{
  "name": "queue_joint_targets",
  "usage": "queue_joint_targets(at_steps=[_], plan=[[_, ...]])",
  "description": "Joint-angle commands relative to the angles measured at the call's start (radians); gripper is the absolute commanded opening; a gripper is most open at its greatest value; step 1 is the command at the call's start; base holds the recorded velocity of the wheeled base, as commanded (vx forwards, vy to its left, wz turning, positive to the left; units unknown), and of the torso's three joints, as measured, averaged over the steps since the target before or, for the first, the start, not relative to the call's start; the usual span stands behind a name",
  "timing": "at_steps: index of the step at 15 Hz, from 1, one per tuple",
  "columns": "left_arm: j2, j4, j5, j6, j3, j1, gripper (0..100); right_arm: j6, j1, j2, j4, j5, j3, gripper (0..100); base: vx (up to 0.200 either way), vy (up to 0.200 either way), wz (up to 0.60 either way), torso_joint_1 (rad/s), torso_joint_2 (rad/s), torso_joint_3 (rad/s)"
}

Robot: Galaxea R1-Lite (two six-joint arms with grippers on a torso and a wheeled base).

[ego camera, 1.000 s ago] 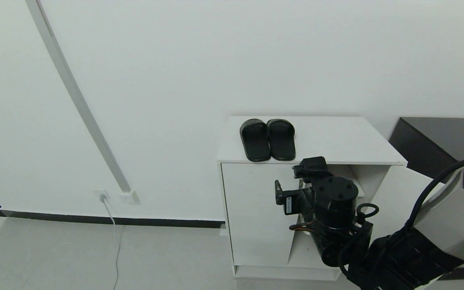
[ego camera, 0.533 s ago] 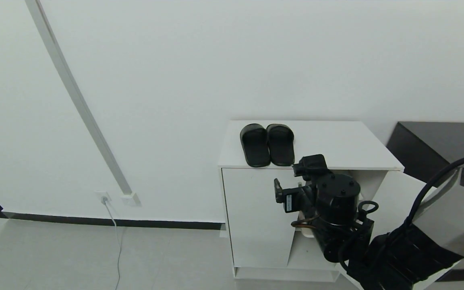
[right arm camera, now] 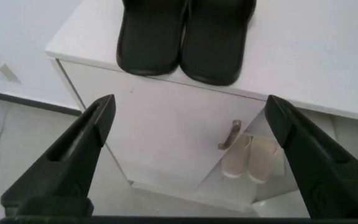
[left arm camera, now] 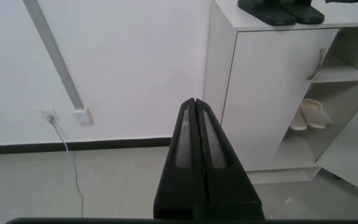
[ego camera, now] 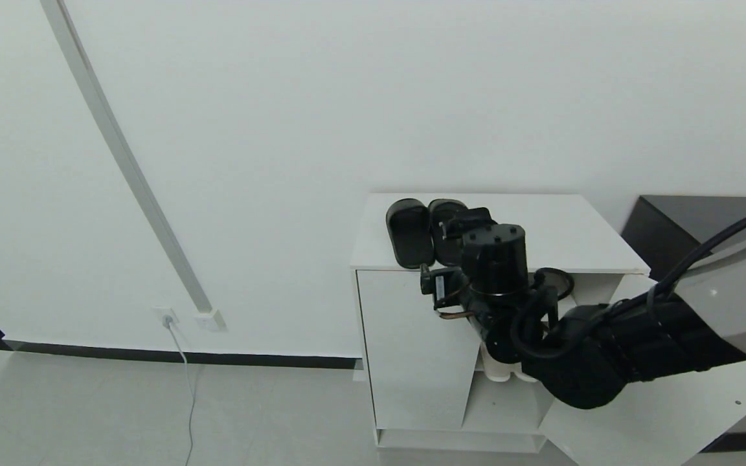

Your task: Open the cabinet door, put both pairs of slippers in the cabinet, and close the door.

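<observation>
The right gripper (right arm camera: 190, 104) had gone up from in front of the open cabinet (ego camera: 541, 226) to the black slippers (ego camera: 410, 241), which sat side by side on top, near the front edge. Its fingers were wide apart and not yet on them. The pale slippers (left arm camera: 309, 115) already lay on a shelf inside, and the door (ego camera: 658, 414) hung open. So the black pair looked like the next job. The left gripper (left arm camera: 195, 104) hung well away, its fingers pressed together.

White wall (ego camera: 347, 97) with slanting grey conduit (ego camera: 147, 194), black skirting (ego camera: 153, 353) (socket (ego camera: 164, 316) above), pale floor (ego camera: 88, 414)
</observation>
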Motion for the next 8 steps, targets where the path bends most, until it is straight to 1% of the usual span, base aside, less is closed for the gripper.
queue_joint_targets(at_steps=[1,3,8], plan=[[0.001,0.0,0.0,0.0,0.0,0.0,0,0.068,0.001,-0.004,0.134,0.0,-0.126,100,0.0,0.0,0.0,0.0,0.0,0.0],[0.001,0.0,0.0,-0.001,0.0,0.0,0,0.103,0.002,-0.001,0.21,0.0,-0.158,100,0.0,0.0,0.0,0.0,0.0,0.0],[0.001,0.0,0.0,-0.001,0.0,0.0,0,0.137,0.004,0.02,0.227,0.0,-0.165,100,0.2,0.0,0.0,-0.001,0.0,0.005]])
